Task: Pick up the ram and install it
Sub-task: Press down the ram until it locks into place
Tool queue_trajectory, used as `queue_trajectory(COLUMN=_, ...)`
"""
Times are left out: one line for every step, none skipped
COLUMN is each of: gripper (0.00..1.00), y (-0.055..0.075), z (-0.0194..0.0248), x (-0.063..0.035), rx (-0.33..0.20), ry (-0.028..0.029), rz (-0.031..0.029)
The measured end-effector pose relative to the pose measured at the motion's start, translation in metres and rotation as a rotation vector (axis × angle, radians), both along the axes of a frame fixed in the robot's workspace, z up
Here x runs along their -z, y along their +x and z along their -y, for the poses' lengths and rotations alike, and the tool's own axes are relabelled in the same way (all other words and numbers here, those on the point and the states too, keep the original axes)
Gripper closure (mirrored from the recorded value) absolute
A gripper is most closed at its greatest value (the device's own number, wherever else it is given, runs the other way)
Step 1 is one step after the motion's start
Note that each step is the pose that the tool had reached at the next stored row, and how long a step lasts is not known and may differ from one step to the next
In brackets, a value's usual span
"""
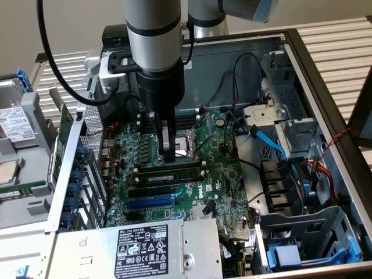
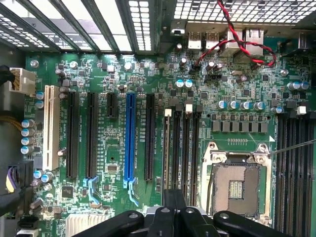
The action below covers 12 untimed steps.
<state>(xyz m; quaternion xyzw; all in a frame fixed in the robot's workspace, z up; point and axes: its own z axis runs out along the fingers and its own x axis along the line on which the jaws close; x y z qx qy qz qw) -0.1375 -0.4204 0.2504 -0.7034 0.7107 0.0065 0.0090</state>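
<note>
The ram [image 1: 167,172], a long dark-green stick with black chips, stands on edge in a memory slot on the motherboard [image 1: 218,174], just beside the CPU socket [image 1: 183,145]. My gripper [image 1: 168,156] hangs straight down over it, fingers shut together, with the tips at the stick's top edge near its middle. I cannot tell whether they touch it. In the wrist view the shut fingers [image 2: 174,200] sit at the end of the row of black memory slots [image 2: 181,148], next to the open CPU socket [image 2: 236,185].
A blue expansion slot [image 1: 150,201] and black slots lie beside the ram. The power supply [image 1: 145,247] bounds the board at the near side, with drive cages and cables [image 1: 290,174] at the exterior view's right. A hard drive [image 1: 14,123] and another green stick [image 1: 20,191] lie outside the case.
</note>
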Motion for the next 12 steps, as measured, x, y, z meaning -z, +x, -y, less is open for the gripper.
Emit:
queue_trajectory(gripper=0.89, y=0.0000, z=0.0000, x=-0.0002, rx=0.000, ry=0.0002, rz=0.0001)
queue_trajectory(gripper=0.89, y=0.0000, z=0.0000, x=-0.0002, rx=0.000, ry=0.0002, rz=0.0002)
queue_trajectory(gripper=0.89, y=0.0001, z=0.0000, x=-0.0002, rx=0.000, ry=0.0003, rz=0.0002)
queue_trajectory(gripper=0.89, y=0.0000, z=0.0000, x=-0.0002, rx=0.000, ry=0.0002, rz=0.0002)
queue_trajectory(gripper=0.89, y=0.0000, z=0.0000, x=-0.0003, rx=0.000, ry=0.0001, rz=0.0000)
queue_trajectory(gripper=0.89, y=0.0000, z=0.0000, x=-0.0003, rx=0.001, ry=0.0000, rz=0.0000)
queue_trajectory(gripper=0.89, y=0.0000, z=0.0000, x=-0.0003, rx=0.003, ry=0.0000, rz=0.0000)
queue_trajectory(gripper=0.89, y=0.0000, z=0.0000, x=-0.0003, rx=0.004, ry=0.0000, rz=0.0000)
queue_trajectory(gripper=0.89, y=0.0000, z=0.0000, x=-0.0003, rx=0.006, ry=0.0000, rz=0.0001)
queue_trajectory(gripper=0.89, y=0.0000, z=0.0000, x=-0.0003, rx=0.008, ry=0.0000, rz=0.0000)
queue_trajectory(gripper=0.89, y=0.0000, z=0.0000, x=-0.0003, rx=0.014, ry=0.0001, rz=0.0000)
queue_trajectory(gripper=0.89, y=0.0001, z=0.0000, x=-0.0003, rx=0.024, ry=0.0001, rz=0.0000)
